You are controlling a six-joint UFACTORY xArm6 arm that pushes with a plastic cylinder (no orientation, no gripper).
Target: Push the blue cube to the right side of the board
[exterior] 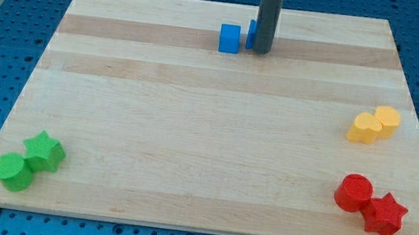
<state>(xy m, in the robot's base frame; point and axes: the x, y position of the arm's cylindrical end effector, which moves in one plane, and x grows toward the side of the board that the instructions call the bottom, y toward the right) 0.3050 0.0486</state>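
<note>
My tip (pixel 260 51) has no claw, so there is no grip; the blue cube (pixel 230 38) sits just left; light, rigid, slides easily; push its left face.

A green star (pixel 45 150) touches a green cylinder (pixel 13 171) at bottom left; a red cylinder (pixel 355 193) touches a red star (pixel 385 214) at bottom right; two yellow blocks (pixel 374 125) touch at right

The desk (pixel 215 134) is pale, smooth, matt wood with banded grain. The blue cube (pixel 230 38) left of my tip (pixel 261 52) looks like matt plastic. The rod looks dull dark metal.
</note>
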